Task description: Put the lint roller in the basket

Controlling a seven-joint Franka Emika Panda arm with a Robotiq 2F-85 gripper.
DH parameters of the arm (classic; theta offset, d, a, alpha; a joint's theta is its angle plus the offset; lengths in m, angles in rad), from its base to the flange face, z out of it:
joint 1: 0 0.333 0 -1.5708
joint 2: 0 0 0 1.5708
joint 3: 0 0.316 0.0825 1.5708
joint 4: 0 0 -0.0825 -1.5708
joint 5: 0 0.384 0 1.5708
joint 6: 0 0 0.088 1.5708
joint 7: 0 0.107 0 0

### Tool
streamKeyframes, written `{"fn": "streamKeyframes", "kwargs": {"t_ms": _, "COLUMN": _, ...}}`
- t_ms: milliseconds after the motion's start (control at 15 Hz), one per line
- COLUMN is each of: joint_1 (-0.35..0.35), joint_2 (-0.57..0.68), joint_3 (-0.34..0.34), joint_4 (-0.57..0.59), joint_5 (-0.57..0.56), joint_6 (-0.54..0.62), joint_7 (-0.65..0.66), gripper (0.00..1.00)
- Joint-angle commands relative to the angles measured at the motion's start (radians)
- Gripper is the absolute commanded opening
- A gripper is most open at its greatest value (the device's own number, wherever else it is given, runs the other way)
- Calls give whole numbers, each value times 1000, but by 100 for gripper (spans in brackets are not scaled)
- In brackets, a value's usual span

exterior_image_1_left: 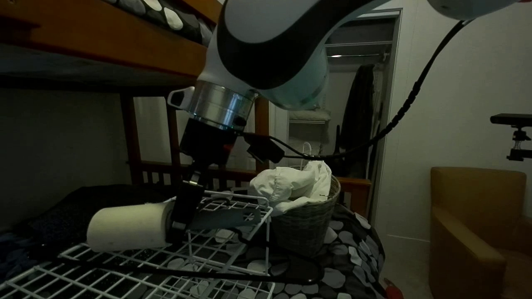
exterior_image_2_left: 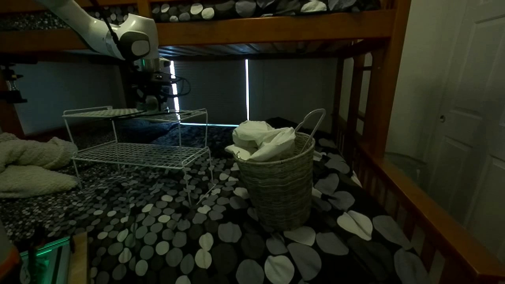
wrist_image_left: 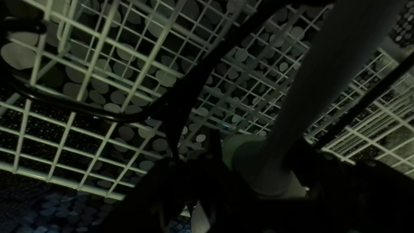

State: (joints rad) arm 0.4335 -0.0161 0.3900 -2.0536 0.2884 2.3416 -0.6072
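- Cream lint roller (exterior_image_1_left: 129,227), in an exterior view: lies crosswise in the gripper (exterior_image_1_left: 178,232), roll to one side of the fingers (exterior_image_1_left: 187,205), grey handle (exterior_image_1_left: 224,219) to the other. All of it at the wire rack (exterior_image_1_left: 268,245); touching the wires or just above them, can't tell.
- Same view: basket (exterior_image_1_left: 305,228) beyond the rack, white cloth (exterior_image_1_left: 286,185) heaped in it and above the rim. Black hanger-like piece (exterior_image_1_left: 187,273) on the rack, near the roller.
- In an exterior view again: gripper at the rack top; roller too dark and small to make out. Basket stands on dotted bedding (exterior_image_2_left: 221,252), apart from the rack, wire loop (exterior_image_2_left: 318,111) sticking up out of it.
- Wrist view: fingers sit close on both sides of the handle's neck, next to the roll. Reads as pinching the lint roller there; pad contact itself lost in the dark.
- Step, as judged: grasp looks made, carry not done. Roller at the rack, not in the basket.
- Next, as judged: lift clear of wires and hanger-like piece, swing across, stop over the cloth, release. Long handle may snag. Cloth fills much of the basket mouth, so the roller could perch and tip out; lower gently, avoid the loop.
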Motion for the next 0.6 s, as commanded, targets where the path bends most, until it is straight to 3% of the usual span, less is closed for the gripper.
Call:
{"fn": "streamKeyframes", "kwargs": {"t_ms": 0, "joint_1": -5, "joint_2": -39, "joint_3": 8, "joint_4": -17, "joint_5": -15, "joint_6": -22, "joint_7": 79, "gripper": 27}}
{"fn": "streamKeyframes", "kwargs": {"t_ms": 533, "joint_1": 7, "joint_2": -230, "joint_3": -7, "joint_4": -148, "joint_5": 32, "joint_6": 27, "joint_7": 130, "gripper": 27}}
